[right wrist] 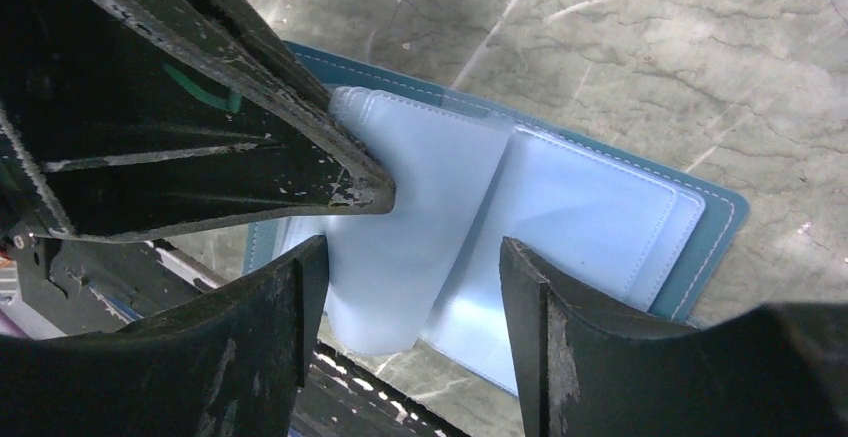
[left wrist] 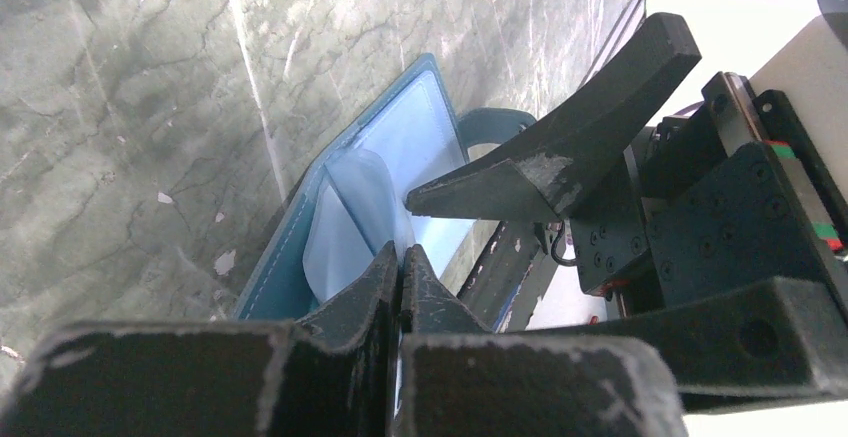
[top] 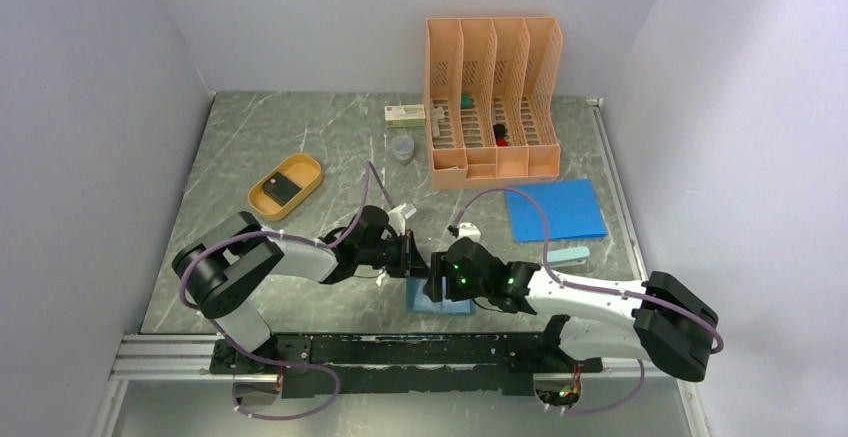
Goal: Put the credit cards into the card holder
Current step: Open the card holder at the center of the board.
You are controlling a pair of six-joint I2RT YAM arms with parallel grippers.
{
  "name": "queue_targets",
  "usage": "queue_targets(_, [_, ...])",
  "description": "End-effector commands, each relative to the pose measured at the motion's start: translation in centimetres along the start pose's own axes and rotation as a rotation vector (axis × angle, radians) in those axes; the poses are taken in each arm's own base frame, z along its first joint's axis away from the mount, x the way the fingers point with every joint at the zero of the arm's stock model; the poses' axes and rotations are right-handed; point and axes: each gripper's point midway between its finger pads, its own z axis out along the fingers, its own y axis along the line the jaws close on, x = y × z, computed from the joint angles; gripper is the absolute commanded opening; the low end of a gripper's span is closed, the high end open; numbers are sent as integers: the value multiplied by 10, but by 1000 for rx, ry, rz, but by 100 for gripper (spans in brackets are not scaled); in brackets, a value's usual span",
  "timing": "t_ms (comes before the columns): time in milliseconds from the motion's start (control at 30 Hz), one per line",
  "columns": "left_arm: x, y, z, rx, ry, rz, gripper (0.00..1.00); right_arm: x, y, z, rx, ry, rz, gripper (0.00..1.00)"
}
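Note:
The teal card holder [top: 447,304] lies open on the table near the front edge, its clear inner pockets [right wrist: 600,207] facing up. My left gripper [left wrist: 401,255] is shut on one clear pocket sleeve [left wrist: 350,217] and holds it lifted off the holder [left wrist: 285,282]. Its dark fingertips [right wrist: 365,189] show in the right wrist view. My right gripper [right wrist: 412,257] is open and closing, with the lifted sleeve [right wrist: 420,247] between its fingers. One of its fingers [left wrist: 540,162] shows in the left wrist view. A dark credit card [top: 284,188] lies in the orange oval tray [top: 262,200].
An orange file organiser [top: 492,97] stands at the back. A bright-blue flat sheet [top: 555,209] lies to the right, with a small pale-blue object [top: 567,255] below it. A white box [top: 405,114] and a small cup [top: 402,147] sit left of the organiser. The two arms meet closely over the holder.

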Motion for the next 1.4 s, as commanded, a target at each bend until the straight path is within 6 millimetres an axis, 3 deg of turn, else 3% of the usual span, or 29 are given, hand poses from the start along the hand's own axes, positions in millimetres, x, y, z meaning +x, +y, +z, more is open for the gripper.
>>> queue_targets(0, [-6, -6, -3, 12, -22, 14, 5, -1, -13, -3, 76, -12, 11, 63])
queue_targets(133, [-5, -6, -3, 6, -18, 21, 5, 3, -21, -6, 97, -11, 20, 52])
queue_targets(267, [-4, -6, -4, 7, -11, 24, 12, 5, -26, -8, 112, -11, 25, 43])
queue_targets(467, [-4, -9, -5, 20, -9, 32, 23, 5, -29, -9, 123, -16, 26, 36])
queue_targets(667, [-4, -11, -5, 26, -7, 40, 28, 3, -31, -10, 138, -30, 35, 32])
queue_targets(967, [-5, -1, -1, -15, -9, 32, 5, 1, -35, -14, 155, -47, 55, 31])
queue_targets(1367, [-8, 6, -7, -67, -39, 20, 5, 3, -61, -26, 276, -74, 129, 36])
